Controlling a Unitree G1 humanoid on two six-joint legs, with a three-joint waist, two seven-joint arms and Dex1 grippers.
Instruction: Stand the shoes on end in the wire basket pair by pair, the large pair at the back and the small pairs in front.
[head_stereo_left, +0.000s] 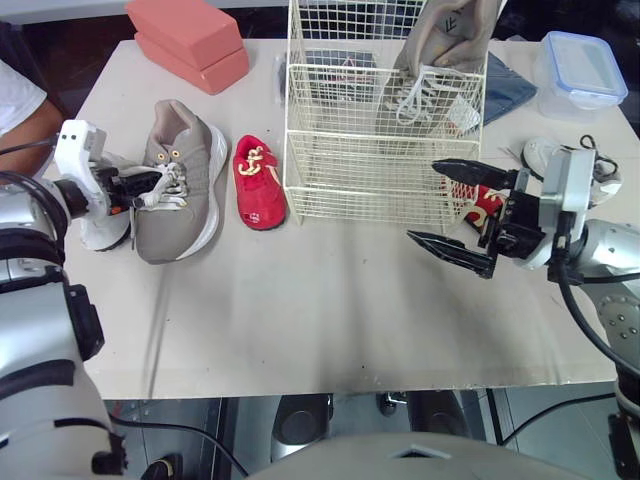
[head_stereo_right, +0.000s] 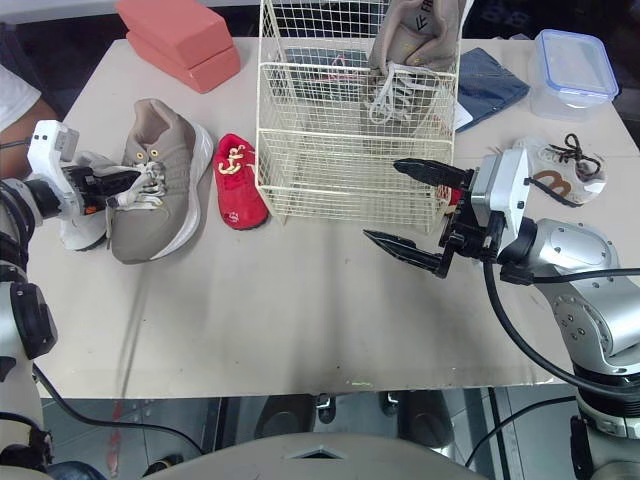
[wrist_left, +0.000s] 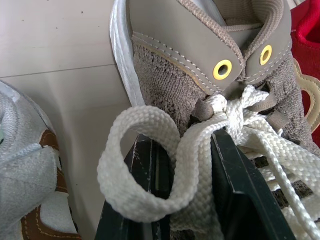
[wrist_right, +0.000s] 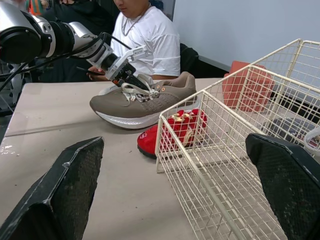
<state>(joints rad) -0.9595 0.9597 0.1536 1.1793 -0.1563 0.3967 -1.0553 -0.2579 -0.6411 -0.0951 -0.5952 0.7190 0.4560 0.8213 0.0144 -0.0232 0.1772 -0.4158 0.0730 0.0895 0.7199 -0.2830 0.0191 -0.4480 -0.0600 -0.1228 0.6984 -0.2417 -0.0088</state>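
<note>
Left of the wire basket (head_stereo_left: 300, 150), a grey shoe (head_stereo_left: 185, 190) is laid flat, its laces clamped by the left gripper (head_stereo_left: 150, 187). A red shoe (head_stereo_left: 258, 182) is laid between them. At the basket's front right corner, the right gripper (head_stereo_left: 423, 200) is held spread, empty. A second grey shoe (head_stereo_left: 445, 40) is stood inside, at the back.

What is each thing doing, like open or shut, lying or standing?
Wire basket: upright.
Standing grey sneaker: on end, at the basket's back.
Lying grey sneaker: on its sole on the table, laces pinched.
Red shoe: on its sole, beside the basket.
Plastic box: lid on.
Left pincer: shut on laces.
Right pincer: open, empty.
</note>
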